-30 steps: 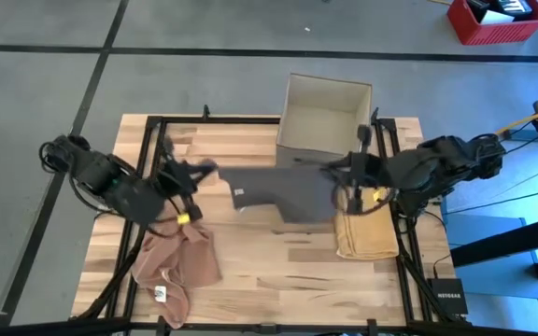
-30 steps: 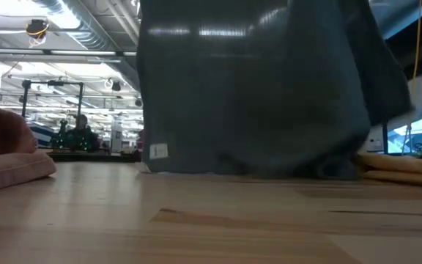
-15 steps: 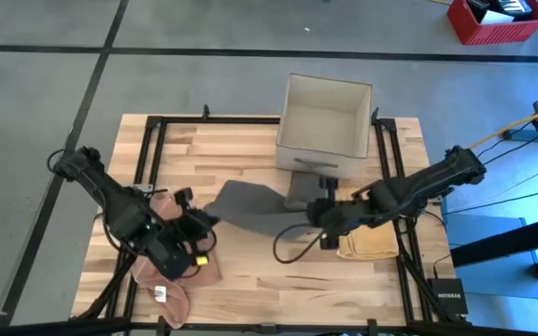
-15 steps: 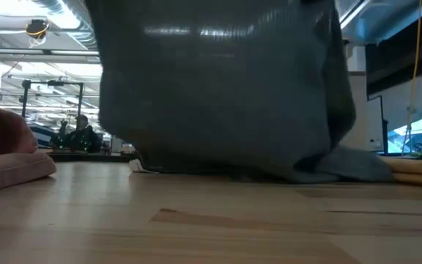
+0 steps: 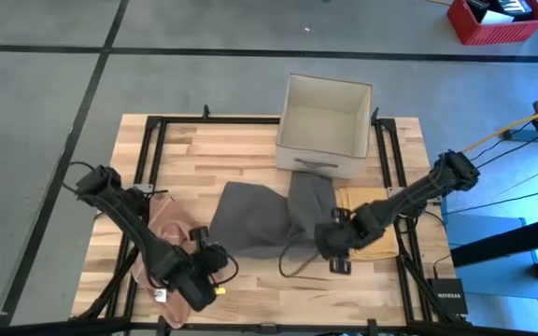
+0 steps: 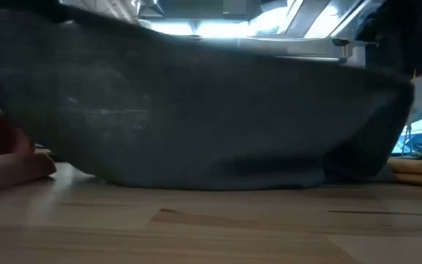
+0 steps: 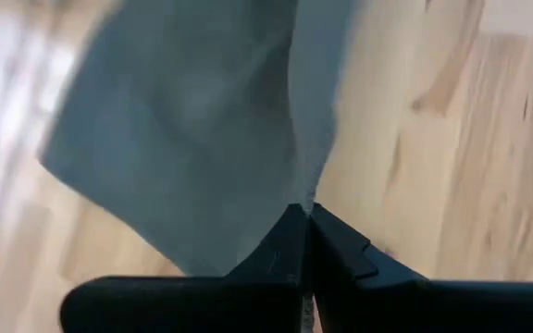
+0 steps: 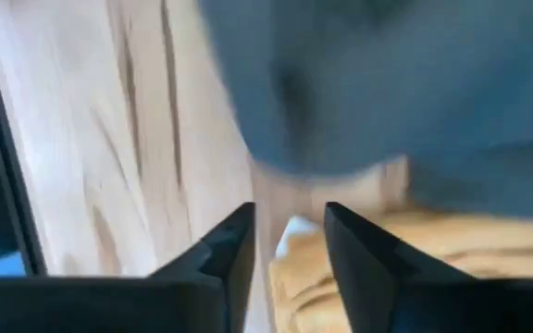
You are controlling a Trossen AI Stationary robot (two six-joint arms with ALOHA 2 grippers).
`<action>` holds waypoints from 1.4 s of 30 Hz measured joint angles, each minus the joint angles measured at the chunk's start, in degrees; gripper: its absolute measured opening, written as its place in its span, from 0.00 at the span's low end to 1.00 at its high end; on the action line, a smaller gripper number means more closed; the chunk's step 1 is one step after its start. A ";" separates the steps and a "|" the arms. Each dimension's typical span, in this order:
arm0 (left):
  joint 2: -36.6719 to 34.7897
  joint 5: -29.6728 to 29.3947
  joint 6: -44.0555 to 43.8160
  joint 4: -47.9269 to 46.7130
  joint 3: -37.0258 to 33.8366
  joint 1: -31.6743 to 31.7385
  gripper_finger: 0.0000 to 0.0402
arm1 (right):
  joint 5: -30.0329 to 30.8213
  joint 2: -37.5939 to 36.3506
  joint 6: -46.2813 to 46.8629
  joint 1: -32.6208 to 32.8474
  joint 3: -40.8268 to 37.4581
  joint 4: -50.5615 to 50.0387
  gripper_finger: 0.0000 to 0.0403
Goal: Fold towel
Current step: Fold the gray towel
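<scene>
Beside the table [image 5: 250,140], a "NETGEAR" box [image 5: 447,297].

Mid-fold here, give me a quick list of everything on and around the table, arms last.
grey towel: one, dark grey, spread rumpled at the table's middle
pink towel: one, pinkish-brown, crumpled at the table's left front
yellow towel: one, folded, right side beside the grey towel
box: one, pale, open-topped, at the table's far edge
table: one, light wood with black frame
red crate: one, on the floor, far right
left gripper: jaws shut on the grey towel's edge, near the table's front left
right gripper: jaws apart, nothing between them, over the yellow towel's edge
</scene>
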 joint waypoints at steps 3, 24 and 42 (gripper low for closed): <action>1.66 0.75 -4.35 -0.51 0.00 -1.89 0.00 | 4.01 0.01 1.16 3.93 0.02 0.23 0.40; 2.59 -3.12 20.43 30.11 1.65 10.65 0.00 | 44.88 11.81 -27.18 12.91 0.02 50.02 0.45; 2.19 10.90 33.07 30.80 6.14 17.31 0.00 | 36.92 11.78 -18.05 5.45 0.07 46.93 0.18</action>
